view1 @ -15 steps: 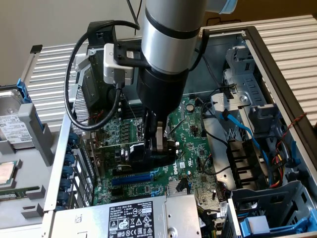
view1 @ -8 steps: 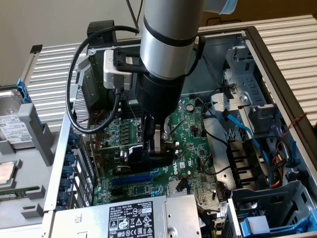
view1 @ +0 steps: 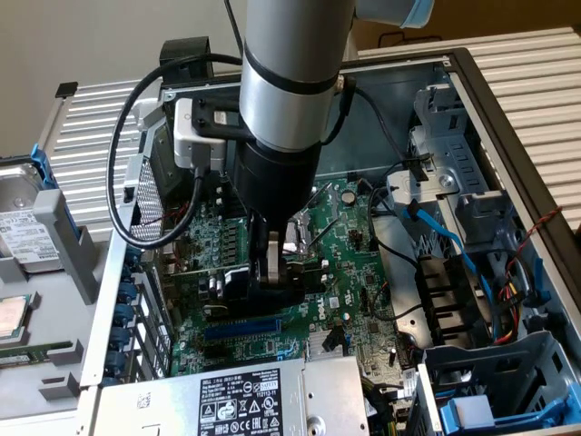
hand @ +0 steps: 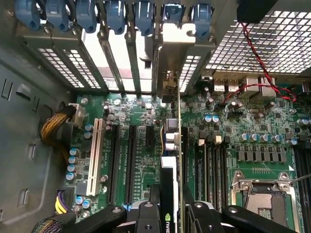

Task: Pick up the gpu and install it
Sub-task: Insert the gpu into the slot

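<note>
Where the case (view1: pixel 461 65) lies open, the tool (hand: pixel 171 216) grips the gpu (hand: pixel 167 182).

My arm (view1: pixel 283 82) stands steep in the exterior view, silver sleeve aimed almost straight down, and the black wrist (view1: pixel 272 177) sits right under it. The gripper (view1: pixel 277 272) points downward at the end. From the wrist view, my fingers (hand: pixel 146 218) sit one on each side of the gpu (hand: pixel 167 187), jaws narrowed and clamped on its faces, the card edge-on between them
</note>
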{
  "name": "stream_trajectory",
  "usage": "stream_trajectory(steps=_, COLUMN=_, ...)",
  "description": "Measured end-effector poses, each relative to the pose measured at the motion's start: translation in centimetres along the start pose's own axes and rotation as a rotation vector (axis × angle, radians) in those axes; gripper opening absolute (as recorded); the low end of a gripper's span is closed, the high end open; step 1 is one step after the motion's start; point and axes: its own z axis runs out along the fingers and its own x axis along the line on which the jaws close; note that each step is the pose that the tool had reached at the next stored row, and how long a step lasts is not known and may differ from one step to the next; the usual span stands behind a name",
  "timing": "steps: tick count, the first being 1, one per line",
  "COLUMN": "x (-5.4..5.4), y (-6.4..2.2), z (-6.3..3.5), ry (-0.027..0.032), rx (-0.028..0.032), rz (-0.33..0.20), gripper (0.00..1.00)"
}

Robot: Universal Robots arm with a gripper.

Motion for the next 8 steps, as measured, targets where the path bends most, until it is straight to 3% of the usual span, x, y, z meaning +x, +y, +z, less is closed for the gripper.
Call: stream_trajectory(steps=8, x=0.01, y=-0.05, z=0.34, ry=0.0022, rx=-0.0001, rz=0.001, gripper=0.27)
